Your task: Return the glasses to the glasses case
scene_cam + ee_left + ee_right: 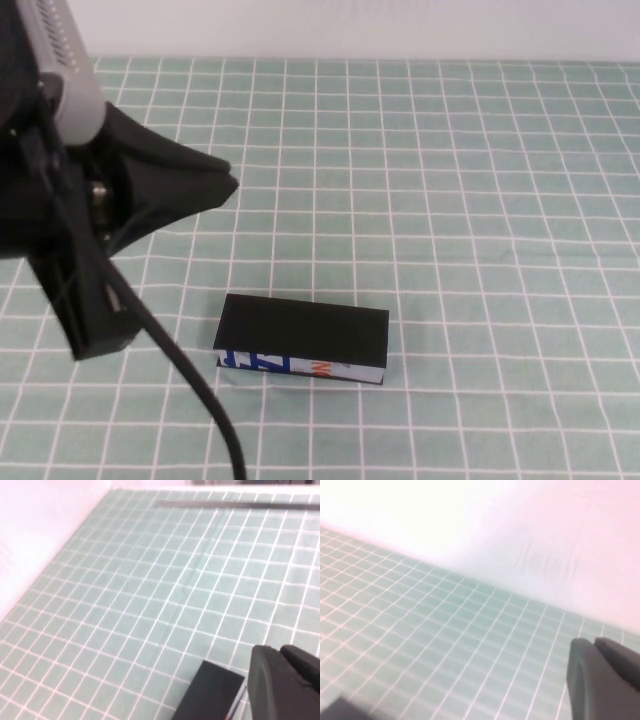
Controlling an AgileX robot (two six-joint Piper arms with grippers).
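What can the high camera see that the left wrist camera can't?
Only the high view shows the whole glasses case, lid closed, with its white front edge and blue and orange print, plus the left arm raised at the table's left. Only the left wrist view shows the left hand as a dark fingertip beside the case, and a grey strip at the table's far edge. Both show the green checked tablecloth and the black case. The glasses appear in neither. The right hand shows only in its own wrist view.

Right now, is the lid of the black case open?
No, the glasses case lies shut on the table, its flat black lid down over the printed white front edge.
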